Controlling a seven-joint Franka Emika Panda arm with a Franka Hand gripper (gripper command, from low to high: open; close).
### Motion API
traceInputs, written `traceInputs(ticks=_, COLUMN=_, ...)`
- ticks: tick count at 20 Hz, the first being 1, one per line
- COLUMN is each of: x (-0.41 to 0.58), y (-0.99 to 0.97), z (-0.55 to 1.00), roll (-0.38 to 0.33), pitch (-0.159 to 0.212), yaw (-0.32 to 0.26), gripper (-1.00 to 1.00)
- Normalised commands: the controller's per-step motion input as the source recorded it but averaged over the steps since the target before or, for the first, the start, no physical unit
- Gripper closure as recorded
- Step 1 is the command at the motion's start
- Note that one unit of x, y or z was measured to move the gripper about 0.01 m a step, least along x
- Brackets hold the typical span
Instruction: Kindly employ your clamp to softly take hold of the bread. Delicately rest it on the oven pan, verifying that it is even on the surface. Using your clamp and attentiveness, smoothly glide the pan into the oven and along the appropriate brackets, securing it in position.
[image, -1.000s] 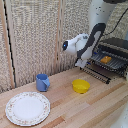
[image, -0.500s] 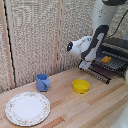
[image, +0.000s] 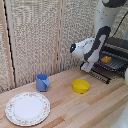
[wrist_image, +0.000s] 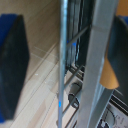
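Note:
The oven stands at the exterior view's right with its front open. The oven pan sticks out of it, and the orange-brown bread lies on it. My clamp hangs at the pan's outer edge. In the wrist view the dark fingers stand wide apart, open, with the pan's metal bars between them. One bar lies against one finger, with a gap to the other. The bread shows just beyond the bars.
A yellow bowl sits on the wooden table just in front of the oven. A blue mug and a round patterned plate lie toward the exterior view's left. A woven screen backs the table.
The arm has crept slightly toward the oven, to the exterior view's right. Nothing else has moved.

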Motion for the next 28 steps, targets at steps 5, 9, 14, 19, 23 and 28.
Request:
traceInputs(ticks=5, x=0.002, y=-0.20, z=0.15, roll=0.088, pitch=0.006, yaw=0.025, gripper=1.00)
traceInputs(ticks=9, x=0.046, y=-0.25, z=0.47, roll=0.256, pitch=0.002, yaw=-0.012, gripper=1.00)
traceInputs(ticks=14, x=0.022, y=-0.30, z=0.56, roll=0.230, pitch=0.000, yaw=-0.022, gripper=1.00)
traceInputs(ticks=19, x=0.067, y=-0.34, z=0.63, roll=0.210, pitch=0.000, yaw=-0.006, gripper=1.00)
traceInputs(ticks=23, x=0.053, y=-0.53, z=0.69, roll=0.192, pitch=0.000, yaw=0.004, gripper=1.00)
traceInputs(ticks=28, x=-0.067, y=-0.77, z=0.46, roll=0.114, pitch=0.000, yaw=0.051, gripper=1.00)
